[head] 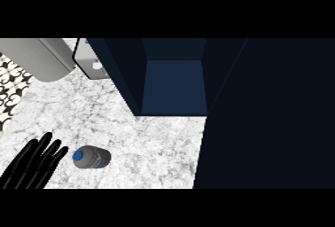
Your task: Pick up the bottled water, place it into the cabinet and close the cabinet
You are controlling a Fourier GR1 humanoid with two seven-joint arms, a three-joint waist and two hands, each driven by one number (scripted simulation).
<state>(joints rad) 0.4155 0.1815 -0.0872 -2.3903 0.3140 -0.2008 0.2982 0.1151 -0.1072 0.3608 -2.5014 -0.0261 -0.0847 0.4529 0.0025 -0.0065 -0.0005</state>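
The bottle [91,158] stood upright on the marble bench [150,142], in front of the open cabinet [173,84] and to its left. The left hand [36,164] waited just beside it, fingers straight, grasping nothing. A sideways brush could topple the bottle and send it rolling.

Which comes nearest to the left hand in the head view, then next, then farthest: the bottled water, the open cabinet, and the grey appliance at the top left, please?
From the left hand at the lower left:
1. Bottled water, just to its right on the counter, beside the fingers.
2. Grey appliance, at the top left corner.
3. Cabinet, open, up and to the right.
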